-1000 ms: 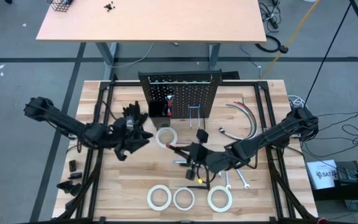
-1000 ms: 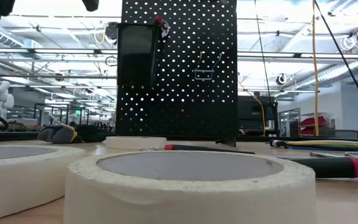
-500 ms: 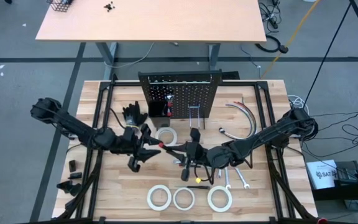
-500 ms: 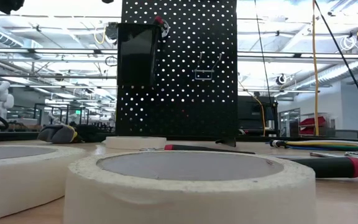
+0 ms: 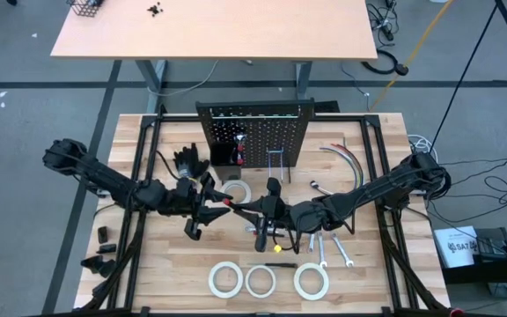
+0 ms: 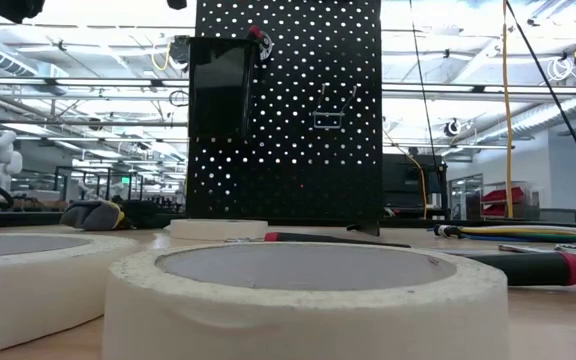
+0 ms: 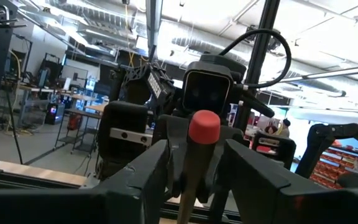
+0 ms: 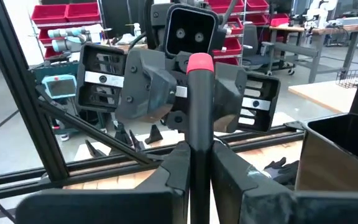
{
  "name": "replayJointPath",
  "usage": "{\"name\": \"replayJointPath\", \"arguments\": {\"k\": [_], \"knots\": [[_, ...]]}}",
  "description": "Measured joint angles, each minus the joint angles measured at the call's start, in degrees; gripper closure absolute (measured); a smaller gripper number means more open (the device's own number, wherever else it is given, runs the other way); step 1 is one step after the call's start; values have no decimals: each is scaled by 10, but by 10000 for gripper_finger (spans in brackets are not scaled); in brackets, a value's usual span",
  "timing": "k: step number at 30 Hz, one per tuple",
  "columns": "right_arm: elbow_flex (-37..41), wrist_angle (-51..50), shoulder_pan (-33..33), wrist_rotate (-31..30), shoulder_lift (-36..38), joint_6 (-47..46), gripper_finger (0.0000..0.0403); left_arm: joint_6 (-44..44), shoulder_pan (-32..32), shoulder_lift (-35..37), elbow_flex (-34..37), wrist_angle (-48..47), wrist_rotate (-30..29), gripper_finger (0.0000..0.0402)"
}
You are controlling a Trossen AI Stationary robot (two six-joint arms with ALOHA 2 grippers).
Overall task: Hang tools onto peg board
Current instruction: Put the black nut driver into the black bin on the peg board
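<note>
Peg board (image 5: 255,132): black, perforated, upright near the table's far edge. Screwdriver (image 5: 246,208): red-capped, lifted mid-table. Three white tape rolls (image 5: 260,280) lie along the near edge.

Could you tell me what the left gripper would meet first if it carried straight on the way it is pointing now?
Most likely the red-capped screwdriver held by the right gripper: its end already sits between the left gripper's open fingers. Beyond it is the right gripper itself, though depth is hard to judge.

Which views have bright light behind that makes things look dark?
Low view: ceiling lights behind the peg board shine through its holes; its face looks black. Left wrist view: ceiling glare leaves the left gripper dark; the red end of the screwdriver shows.
</note>
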State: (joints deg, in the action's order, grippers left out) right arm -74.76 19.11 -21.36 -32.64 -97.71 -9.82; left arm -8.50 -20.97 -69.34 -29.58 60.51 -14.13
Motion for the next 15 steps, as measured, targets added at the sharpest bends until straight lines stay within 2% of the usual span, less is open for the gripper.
{"name": "replayJointPath", "arguments": {"k": [10, 15], "knots": [[0, -3, 15, 25, 1, -12, 369, 1, 13, 0, 0, 5, 1, 344], [0, -6, 20, 25, 2, -15, 369, 0, 21, 0, 0, 4, 2, 352]]}}
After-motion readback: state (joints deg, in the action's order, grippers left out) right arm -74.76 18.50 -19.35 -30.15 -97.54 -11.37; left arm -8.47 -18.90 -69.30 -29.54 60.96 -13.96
